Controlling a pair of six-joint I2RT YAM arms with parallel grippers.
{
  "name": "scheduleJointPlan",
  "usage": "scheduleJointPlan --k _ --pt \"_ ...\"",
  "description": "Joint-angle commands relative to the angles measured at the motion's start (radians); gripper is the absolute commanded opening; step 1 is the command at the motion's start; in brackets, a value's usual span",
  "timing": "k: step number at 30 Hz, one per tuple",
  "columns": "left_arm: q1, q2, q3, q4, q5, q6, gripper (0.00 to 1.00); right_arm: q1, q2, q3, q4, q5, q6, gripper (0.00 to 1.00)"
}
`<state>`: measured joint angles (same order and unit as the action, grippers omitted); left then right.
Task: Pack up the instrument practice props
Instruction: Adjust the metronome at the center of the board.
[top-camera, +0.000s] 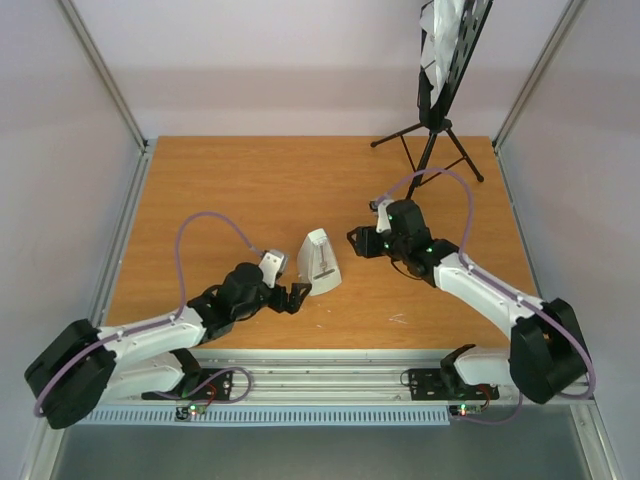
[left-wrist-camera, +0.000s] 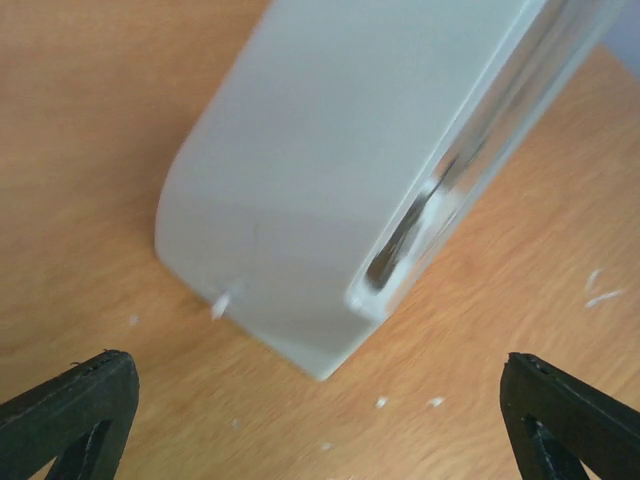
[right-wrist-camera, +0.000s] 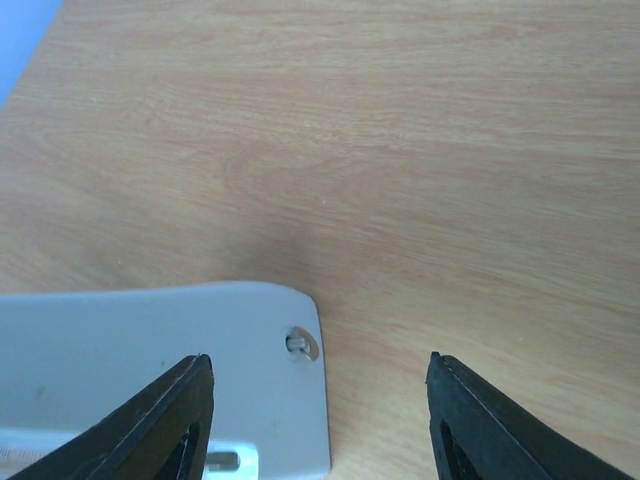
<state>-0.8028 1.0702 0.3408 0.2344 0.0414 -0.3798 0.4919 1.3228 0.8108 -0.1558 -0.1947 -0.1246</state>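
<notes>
The white pyramid-shaped metronome (top-camera: 318, 262) stands upright near the middle of the table. My left gripper (top-camera: 297, 297) is open just in front of it on its left, fingers wide apart; in the left wrist view the metronome (left-wrist-camera: 330, 170) fills the space ahead of the left gripper (left-wrist-camera: 315, 357), untouched. My right gripper (top-camera: 360, 242) is open at its right side. In the right wrist view a corner of the metronome (right-wrist-camera: 240, 340) lies between the fingers of the right gripper (right-wrist-camera: 318, 360), without being clamped. The black music stand (top-camera: 437, 120) stands at the back right, holding white sheet-music pages (top-camera: 440, 40).
The wooden table (top-camera: 250, 190) is framed by metal rails and posts at its sides. The stand's tripod legs (top-camera: 465, 155) spread over the back right corner, just behind my right arm. Small white flecks (left-wrist-camera: 598, 296) dot the wood near the metronome.
</notes>
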Motion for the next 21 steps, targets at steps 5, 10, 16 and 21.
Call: scheduleJointPlan --k 5,10,16,21 --pt "0.002 0.22 0.006 0.184 -0.016 0.086 0.99 -0.005 -0.267 -0.06 -0.127 0.058 -0.038 0.67" --pt "0.017 0.29 0.035 0.241 0.052 0.087 0.99 -0.006 -0.413 -0.052 -0.229 0.086 -0.076 0.77" --pt "0.016 0.355 0.048 0.28 0.055 0.137 0.99 -0.006 -0.482 -0.061 -0.256 0.101 -0.083 0.8" --pt "0.004 0.381 0.082 0.253 0.01 0.166 1.0 -0.006 -0.485 -0.072 -0.252 0.098 -0.083 0.83"
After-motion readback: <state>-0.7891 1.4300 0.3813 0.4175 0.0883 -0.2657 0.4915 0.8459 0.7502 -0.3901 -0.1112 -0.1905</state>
